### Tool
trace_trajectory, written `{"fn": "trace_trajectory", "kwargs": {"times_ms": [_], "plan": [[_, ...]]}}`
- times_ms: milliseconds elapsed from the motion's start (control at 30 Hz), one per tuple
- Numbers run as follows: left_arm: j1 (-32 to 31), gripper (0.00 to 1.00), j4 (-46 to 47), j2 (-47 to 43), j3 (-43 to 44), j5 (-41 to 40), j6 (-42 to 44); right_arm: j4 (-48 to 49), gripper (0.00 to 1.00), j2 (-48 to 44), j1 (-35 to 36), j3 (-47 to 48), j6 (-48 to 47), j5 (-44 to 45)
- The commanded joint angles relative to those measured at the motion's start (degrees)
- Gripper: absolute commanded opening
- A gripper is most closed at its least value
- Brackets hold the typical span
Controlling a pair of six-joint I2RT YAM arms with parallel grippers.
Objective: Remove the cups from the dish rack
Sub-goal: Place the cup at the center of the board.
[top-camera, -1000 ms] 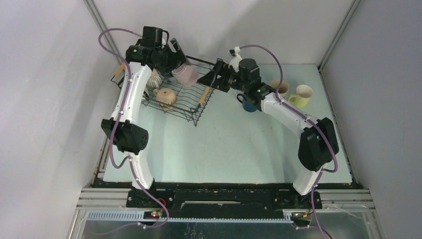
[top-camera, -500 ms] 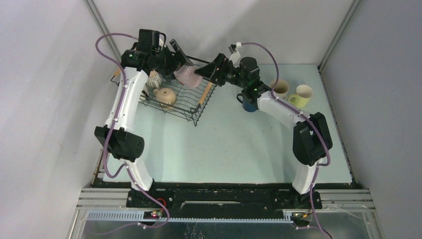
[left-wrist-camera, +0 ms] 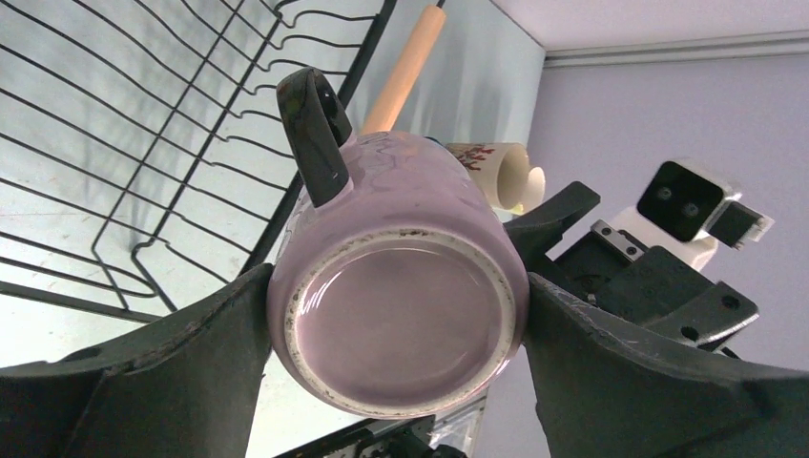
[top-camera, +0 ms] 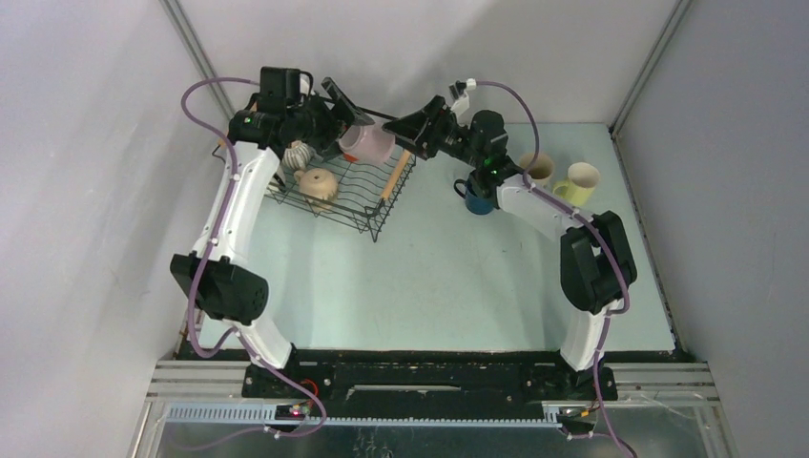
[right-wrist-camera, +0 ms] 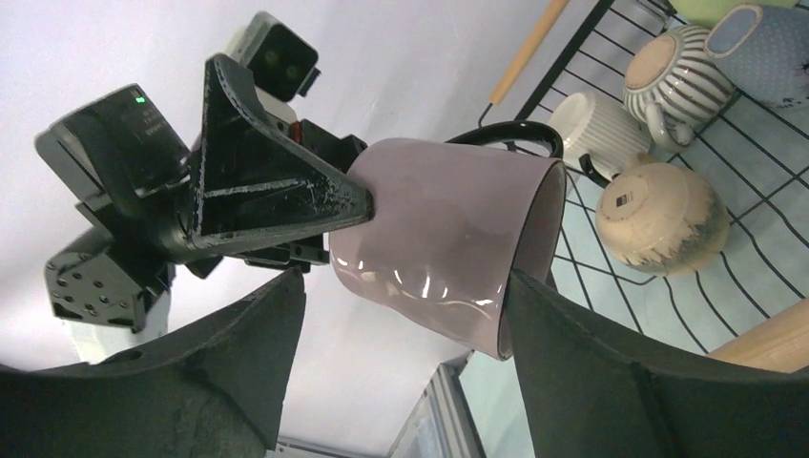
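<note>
Handover mid-air, top view: mauve cup (top-camera: pixel 365 145) hangs at about 11 o'clock of the counter (top-camera: pixel 429 277), over the 3 o'clock edge of the dish rack (top-camera: pixel 334 212), not touching the wires. Its long axis lies sideways, roughly 9-to-3: base toward the left arm, mouth toward the right arm.

Left gripper (left-wrist-camera: pixel 396 296) is clenched on the cup, its fingers (left-wrist-camera: pixel 219 324) pressing both sides near the base. Right gripper (right-wrist-camera: pixel 405 286) comes in from 3 o'clock and straddles the mouth end. One of its fingers (right-wrist-camera: pixel 534 315) is at the rim, the other shows a gap, so I judge it not yet clamped. Both arms are at the cup, and the right one is next to take it.

Cup look: glossy mauve glaze, unglazed base ring with scuffs, and a black loop handle at 12 o'clock in the left wrist view, clear of both sets of fingers.

The striped cup (right-wrist-camera: pixel 673 67) and cream cup (right-wrist-camera: pixel 658 215) lie in the rack. The navy cup (top-camera: pixel 474 197) stands on the counter.
</note>
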Motion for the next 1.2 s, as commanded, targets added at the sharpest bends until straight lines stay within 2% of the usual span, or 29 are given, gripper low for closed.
{"fn": "trace_trajectory", "kwargs": {"times_ms": [0, 400, 667, 800, 833, 967, 1067, 1167], "plan": [[-0.97, 0.15, 8.87, -4.29, -2.48, 7.79, -4.10, 10.07, 0.81, -0.15, 1.24, 0.46, 6.19, -4.36], [-0.62, 0.15, 12.94, -4.44, -4.41, 9.02, -6.82, 13.60, 0.70, 0.02, 2.36, -0.67, 9.31, -6.26], [-0.63, 0.15, 18.60, -6.94, -11.27, 12.64, -9.27, 16.82, 0.31, -0.13, 1.75, -1.00, 11.95, -6.97], [-0.69, 0.18, 20.62, -8.73, -13.90, 13.79, -10.13, 14.85, 0.06, -1.16, 1.68, -0.77, 10.42, -6.61], [-0.64, 0.19, 20.96, -9.30, -14.39, 13.86, -10.22, 13.74, 0.00, -1.68, 1.70, -0.76, 9.61, -6.39], [-0.68, 0.30, 21.55, -10.66, -16.07, 13.82, -9.46, 8.26, 0.00, -4.17, 1.79, -1.11, 4.78, -4.78], [-0.68, 0.48, 21.56, -11.60, -16.99, 13.56, -8.47, 2.15, 0.00, -6.69, 1.96, -1.00, 0.10, -3.11], [-0.62, 0.72, 21.56, -12.63, -17.91, 13.02, -7.35, -4.16, 0.00, -9.35, 2.05, -0.82, -4.39, -1.04]]}}
